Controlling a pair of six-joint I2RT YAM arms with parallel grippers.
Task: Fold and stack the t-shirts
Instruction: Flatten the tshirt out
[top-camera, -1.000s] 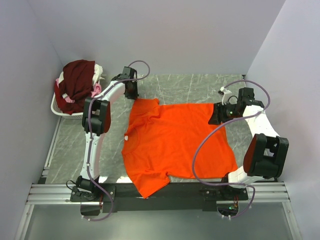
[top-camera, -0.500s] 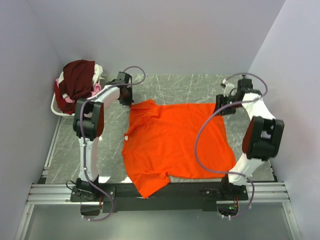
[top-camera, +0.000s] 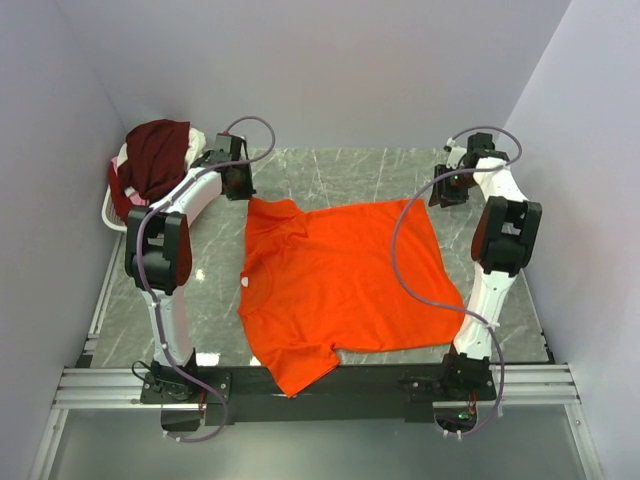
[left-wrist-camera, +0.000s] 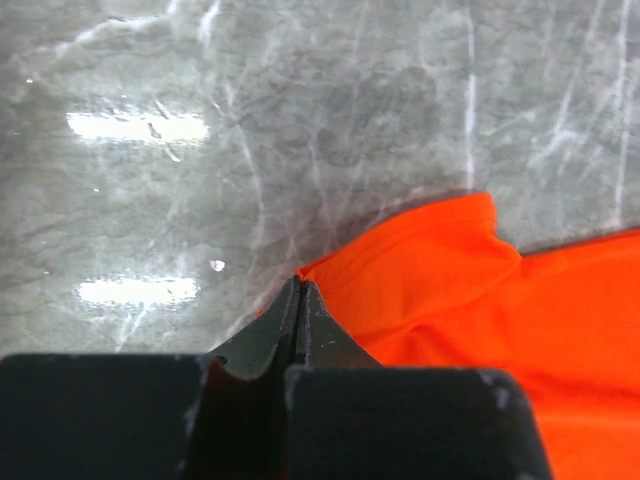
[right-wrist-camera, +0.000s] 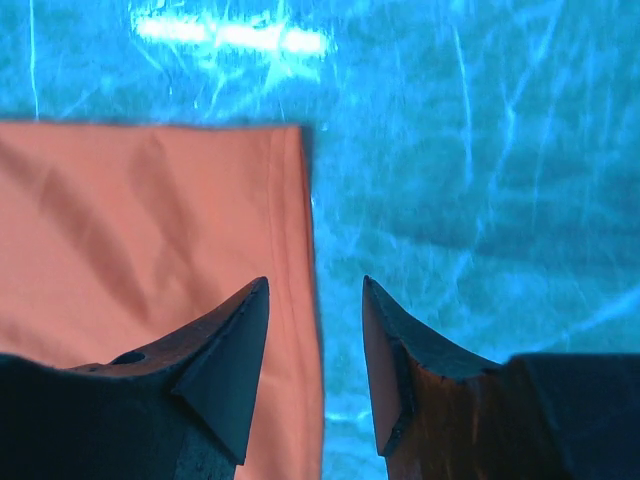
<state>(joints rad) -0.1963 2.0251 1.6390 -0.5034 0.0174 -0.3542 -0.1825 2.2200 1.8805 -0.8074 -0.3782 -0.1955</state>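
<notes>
Left claw (left-wrist-camera: 300, 286) is pinching the orange t-shirt (top-camera: 350, 280) by its sleeve on the desk (top-camera: 350, 170). Right claw (right-wrist-camera: 315, 287) sits spread open over the hem edge.

- Grey veined marble tabletop (top-camera: 350, 170), glossy; two bright light glares (left-wrist-camera: 135, 127) reflected on it;
- Plain pale lilac walls (top-camera: 300, 70) on three sides;
- Aluminium rail (top-camera: 100, 385) along near edge

T-shirt (top-camera: 345, 285) flat on table (top-camera: 350, 175), heaped shirts (top-camera: 155, 160) in basket (top-camera: 108, 208) far-left

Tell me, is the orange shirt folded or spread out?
Spread out. The orange shirt lies open on the table, both sleeves and neckline showing.
</notes>
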